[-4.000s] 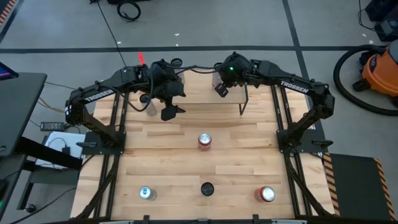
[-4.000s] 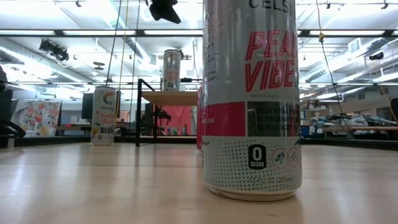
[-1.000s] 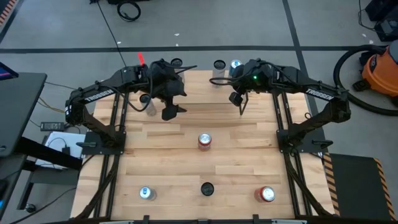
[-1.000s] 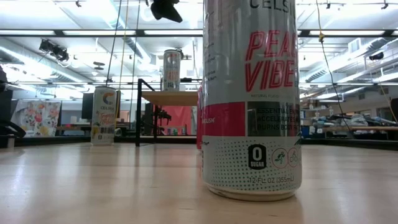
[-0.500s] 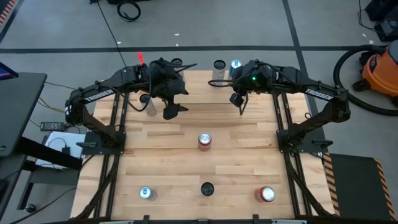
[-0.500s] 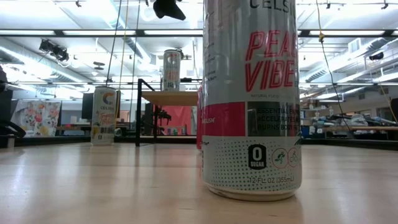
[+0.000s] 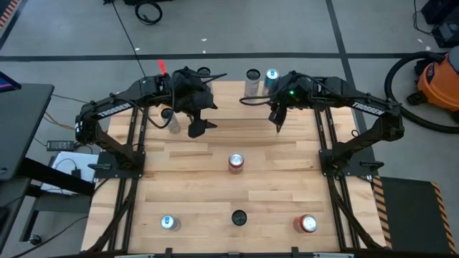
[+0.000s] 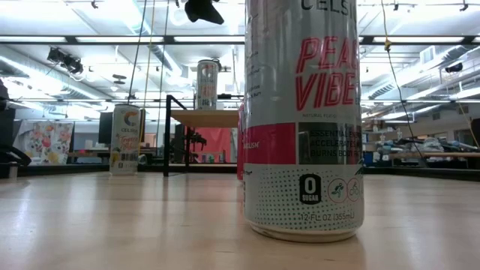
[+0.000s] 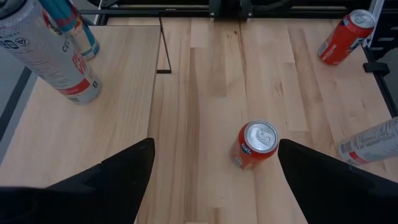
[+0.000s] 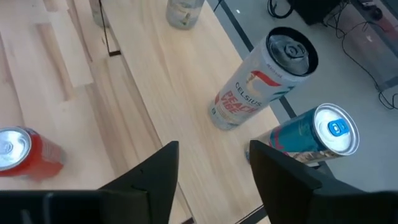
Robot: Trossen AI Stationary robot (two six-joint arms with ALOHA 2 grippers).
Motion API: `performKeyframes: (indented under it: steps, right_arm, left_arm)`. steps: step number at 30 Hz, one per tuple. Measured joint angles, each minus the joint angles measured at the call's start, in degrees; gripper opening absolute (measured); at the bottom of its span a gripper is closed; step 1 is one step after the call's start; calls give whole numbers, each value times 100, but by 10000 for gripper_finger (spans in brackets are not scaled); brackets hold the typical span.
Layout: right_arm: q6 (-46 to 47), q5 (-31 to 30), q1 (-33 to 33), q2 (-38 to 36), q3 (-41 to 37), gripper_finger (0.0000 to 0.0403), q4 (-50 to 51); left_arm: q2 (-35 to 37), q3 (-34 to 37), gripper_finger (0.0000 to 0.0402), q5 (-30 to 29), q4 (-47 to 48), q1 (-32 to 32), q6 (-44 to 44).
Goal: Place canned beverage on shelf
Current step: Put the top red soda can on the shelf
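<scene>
High view, 3 cans [image 7: 261, 80] on shelf [image 7: 229, 99]

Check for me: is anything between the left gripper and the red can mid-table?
Nothing visible does. The open left gripper faces the red can, which stands upright, with only bare tabletop between them.

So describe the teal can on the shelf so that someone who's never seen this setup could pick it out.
Find the small low shelf at the top edge of the table in the high view, between the two arms. Two cans stand at its back right corner, just beyond the open right claw. The teal can is the outer one, with a bright blue lid, unlike the dark-lidded silver can beside it.
</scene>
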State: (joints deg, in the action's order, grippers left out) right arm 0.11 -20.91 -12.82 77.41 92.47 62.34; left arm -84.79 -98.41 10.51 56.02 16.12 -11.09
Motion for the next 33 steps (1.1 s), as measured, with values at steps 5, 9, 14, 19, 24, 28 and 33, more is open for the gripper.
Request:
performKeyframes:
  steps: [5, 9, 14, 19, 24, 28, 33]
  right_arm:
    - [13, 167, 0, 0, 0, 230, 114]
    - [14, 273, 0, 0, 0, 232, 119]
    - [27, 267, 0, 0, 0, 231, -19]
    - [315, 266, 0, 0, 0, 232, -58]
    - [313, 275, 0, 0, 0, 231, -126]
    - [313, 275, 0, 0, 0, 232, -229]
    - [313, 273, 0, 0, 0, 231, -512]
  left_arm:
    - [0, 0, 353, 1, -1, 0, -7]
    - [0, 0, 353, -1, -7, 0, -11]
    - [0, 0, 353, 0, -9, 0, -24]
    - [0, 0, 353, 1, -11, 0, -52]
    - [0, 0, 353, -1, -12, -1, -241]
    - [0, 0, 353, -1, -12, 0, -245]
    - [0, 0, 353, -1, -12, 0, -247]
